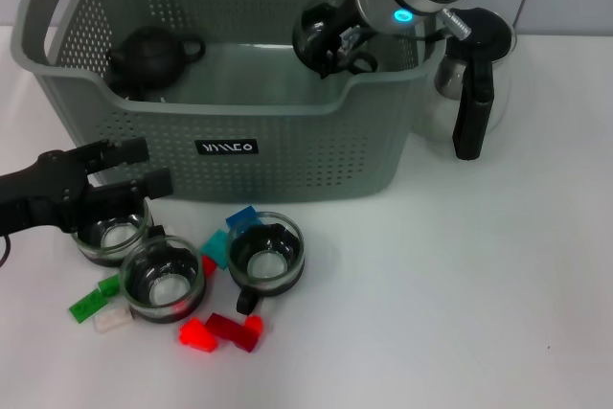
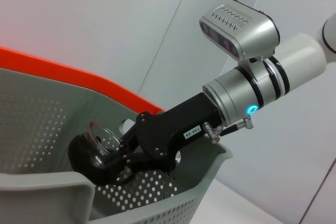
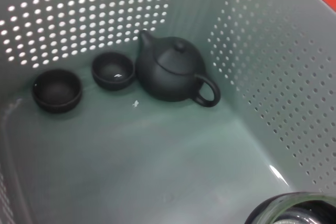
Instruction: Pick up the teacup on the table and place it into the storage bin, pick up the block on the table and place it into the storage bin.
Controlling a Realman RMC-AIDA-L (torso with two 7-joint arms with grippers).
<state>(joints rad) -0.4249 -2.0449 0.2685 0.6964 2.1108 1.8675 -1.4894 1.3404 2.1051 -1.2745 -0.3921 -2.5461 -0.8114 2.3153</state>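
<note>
Right gripper (image 1: pixel 335 45): black, on the white-and-silver arm; it reaches over the far right rim of the bin, fingers closed around a glass teacup with a black holder (image 1: pixel 321 31). The left wrist view shows the cup tilted in the grasp, above the bin's interior.
Held teacup: above the inside right part of the large grey perforated plastic storage bin (image 1: pixel 287 155); its rim shows at the edge of the right wrist view (image 3: pixel 294 211). Not yet set down.
Bin contents: dark round teapot (image 3: pixel 173 72) with two small dark cups (image 3: pixel 113 72) just beside it, on the floor of the bin.
Left gripper (image 1: pixel 120 179): black, raised at the bin's front left, fingers spread, above a glass teacup (image 1: pixel 113 235) on the table. It holds nothing.
Remaining on table: two more glass teacups (image 1: pixel 266 254) and scattered translucent blocks, red (image 1: pixel 225 330), green (image 1: pixel 91 302), teal (image 1: pixel 230 232), in front of the bin.
Beside bin: glass kettle with black handle (image 1: pixel 474 83), to the right.
Handling, teacup: judged light, rigid, fragile and smooth; grip the black holder or handle rather than bare glass, and lower it gently clear of the teapot.
Handling, block: judged light, hard, slick; pinch across flat sides.
</note>
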